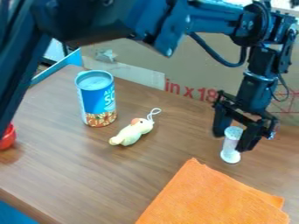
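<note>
Brown table [58, 170], cut-off orange cloth [213, 197].

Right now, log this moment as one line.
gripper: at white cylinder; cylinder: upright; grip: unclear; toy: lying between blue can and cylinder; orange cloth: spread flat

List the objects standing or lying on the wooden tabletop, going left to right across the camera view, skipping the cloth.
Red object at the edge → blue can → pale toy → white cylinder.
</note>
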Motion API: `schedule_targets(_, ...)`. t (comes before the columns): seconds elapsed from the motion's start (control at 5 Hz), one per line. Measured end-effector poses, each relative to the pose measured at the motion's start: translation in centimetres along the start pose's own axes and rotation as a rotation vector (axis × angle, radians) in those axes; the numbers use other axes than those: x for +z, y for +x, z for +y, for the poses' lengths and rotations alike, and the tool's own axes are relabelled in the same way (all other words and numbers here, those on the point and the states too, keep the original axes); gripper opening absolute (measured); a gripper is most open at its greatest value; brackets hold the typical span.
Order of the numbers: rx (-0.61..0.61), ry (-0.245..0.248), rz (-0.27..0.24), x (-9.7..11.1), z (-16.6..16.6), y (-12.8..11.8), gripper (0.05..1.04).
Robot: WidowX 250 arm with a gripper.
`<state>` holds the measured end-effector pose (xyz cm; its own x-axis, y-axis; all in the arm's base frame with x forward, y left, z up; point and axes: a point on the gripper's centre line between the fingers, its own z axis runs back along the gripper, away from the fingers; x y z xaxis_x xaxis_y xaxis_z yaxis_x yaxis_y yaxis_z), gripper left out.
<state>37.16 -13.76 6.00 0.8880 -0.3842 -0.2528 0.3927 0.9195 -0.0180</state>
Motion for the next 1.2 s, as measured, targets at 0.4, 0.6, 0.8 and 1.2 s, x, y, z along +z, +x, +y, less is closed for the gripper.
schedule_targets(0.4, 0.140, 0.037, -0.205, 5.9, 0.3, -3.6, 1.003)
schedule_targets(0.6, 0.282, 0.093, -0.186, 6.4, 1.1, -9.0, 1.001)
schedule_targets(0.8, 0.357, 0.088, -0.146, 5.4, 2.8, -14.0, 1.001)
schedule_targets(1.2, 0.653, 0.058, -0.046, 3.7, 9.1, -23.3, 1.001)
